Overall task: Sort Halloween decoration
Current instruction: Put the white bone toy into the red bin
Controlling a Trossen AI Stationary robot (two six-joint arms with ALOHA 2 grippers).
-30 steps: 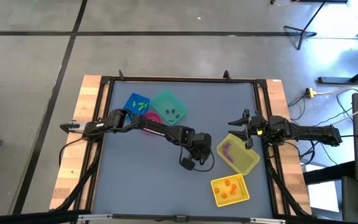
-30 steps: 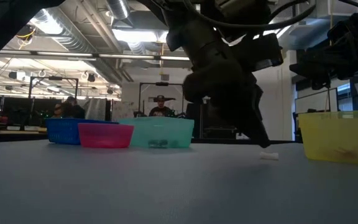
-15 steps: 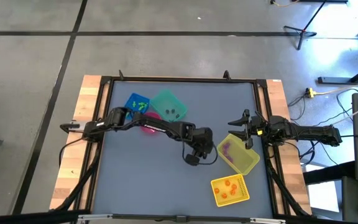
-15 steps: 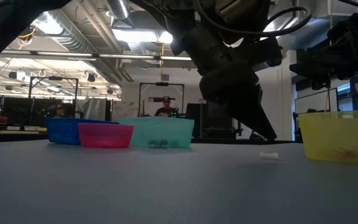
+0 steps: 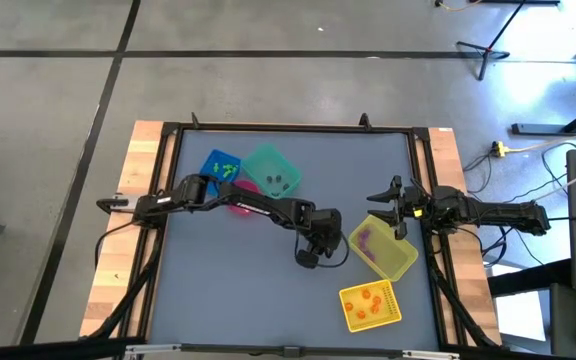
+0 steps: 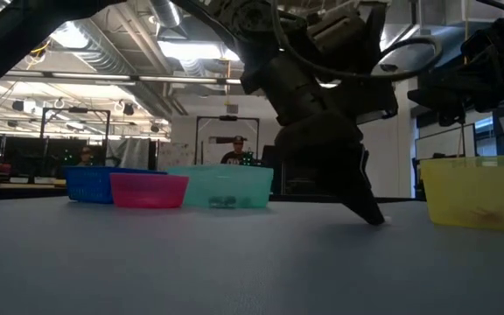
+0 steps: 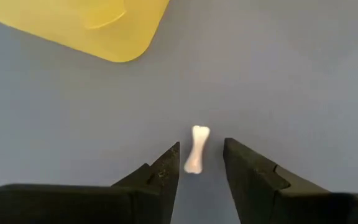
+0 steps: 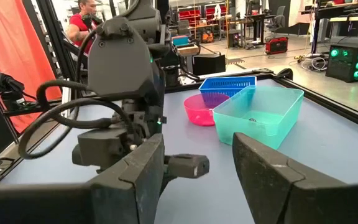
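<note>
A small white bone-shaped decoration (image 7: 196, 149) lies flat on the grey table top. My left gripper (image 7: 201, 144) is open and slants down over it near the table's middle (image 5: 308, 258), one finger on each side of the bone and neither touching it. In the low view the fingers (image 6: 366, 208) reach down to the table and hide the bone. My right gripper (image 5: 388, 205) waits open at the table's right edge, above the table (image 8: 197, 140).
A yellow bin (image 5: 382, 247) with purple pieces stands just right of my left gripper. Another yellow bin (image 5: 370, 305) with orange pieces is near the front. Blue (image 5: 220, 166), teal (image 5: 272, 172) and pink (image 5: 243, 190) bins stand at the far left. People stand beyond the table.
My left gripper rose a little and then came down to the table top at the white bone. The bone showed beside the fingertip in the low view and is now hidden behind the fingers. It has stayed where it lay.
</note>
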